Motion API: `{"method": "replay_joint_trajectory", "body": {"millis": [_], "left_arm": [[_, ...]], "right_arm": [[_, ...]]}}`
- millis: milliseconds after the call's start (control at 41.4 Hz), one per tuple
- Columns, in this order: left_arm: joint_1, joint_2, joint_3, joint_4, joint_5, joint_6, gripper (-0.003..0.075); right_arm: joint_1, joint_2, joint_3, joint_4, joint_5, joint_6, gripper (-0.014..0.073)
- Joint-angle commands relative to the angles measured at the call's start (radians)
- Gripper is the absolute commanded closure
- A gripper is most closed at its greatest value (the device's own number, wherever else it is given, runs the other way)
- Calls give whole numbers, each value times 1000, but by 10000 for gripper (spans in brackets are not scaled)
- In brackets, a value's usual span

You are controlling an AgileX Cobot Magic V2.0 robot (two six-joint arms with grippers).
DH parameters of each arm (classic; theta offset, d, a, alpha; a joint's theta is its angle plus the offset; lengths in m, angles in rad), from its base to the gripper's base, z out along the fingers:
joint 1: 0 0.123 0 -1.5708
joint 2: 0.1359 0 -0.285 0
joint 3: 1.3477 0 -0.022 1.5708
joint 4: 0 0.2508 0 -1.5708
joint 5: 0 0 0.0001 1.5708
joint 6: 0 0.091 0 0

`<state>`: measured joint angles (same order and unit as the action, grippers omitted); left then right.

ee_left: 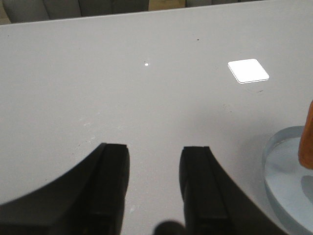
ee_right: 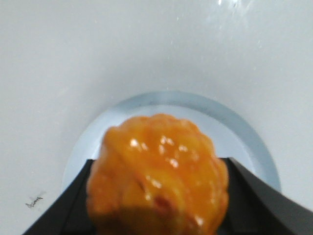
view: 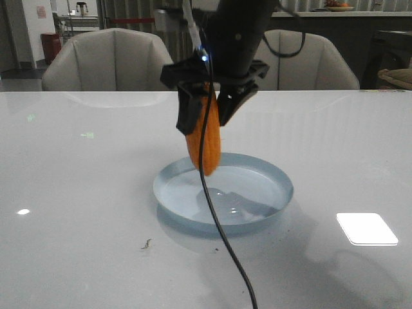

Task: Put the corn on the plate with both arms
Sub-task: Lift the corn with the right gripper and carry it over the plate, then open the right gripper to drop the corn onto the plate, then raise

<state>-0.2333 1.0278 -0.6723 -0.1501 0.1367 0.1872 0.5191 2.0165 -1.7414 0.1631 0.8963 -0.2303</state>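
Corn (view: pixel 205 138) hangs nearly upright, tapered tip down, clamped between the two dark fingers of the right pincer (view: pixel 207 112). The fingers grip its upper part, one on each side; the lower half sticks out below them. The tip hovers over the rear left part of the plate (view: pixel 257 219), at about rim height in the front view; whether it touches the plate floor I cannot tell. A thin black cable (view: pixel 215 219) trails down from the arm, crossing in front of the corn and plate.

Right wrist view: corn end-on (ee_right: pixel 159 176), filling the gap between the fingers, pale blue plate (ee_right: pixel 254 142) directly behind it. Right pincer clenched on the corn.

Left pincer (ee_left: pixel 154 171): fingers spread apart with bare worktop (ee_left: pixel 122 88) showing between them, grasping nothing. It sits off to one side of the plate; the plate rim (ee_left: pixel 274 147) and a sliver of the corn (ee_left: pixel 308 142) show at the edge of its view.

Plate sits flat on the glossy white worktop (view: pixel 77 193). A small dark speck (view: pixel 147 243) lies on the worktop near the plate's front left.
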Motion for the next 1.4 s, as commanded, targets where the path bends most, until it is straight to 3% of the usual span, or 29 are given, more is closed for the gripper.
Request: {"method": "replay_joint_trajectory", "body": {"millis": [0, 1112, 1378], "left_arm": [[-1, -19, -28, -12, -74, -10, 385], [-1, -19, -28, -12, -50, -10, 385], [-1, -19, -28, -12, -50, -10, 385]], "right_arm": [[-12, -111, -38, 7, -42, 3, 96], [-16, -109, -36, -26, 201, -8, 96], [-16, -178, -36, -52, 145, -8, 96]]}}
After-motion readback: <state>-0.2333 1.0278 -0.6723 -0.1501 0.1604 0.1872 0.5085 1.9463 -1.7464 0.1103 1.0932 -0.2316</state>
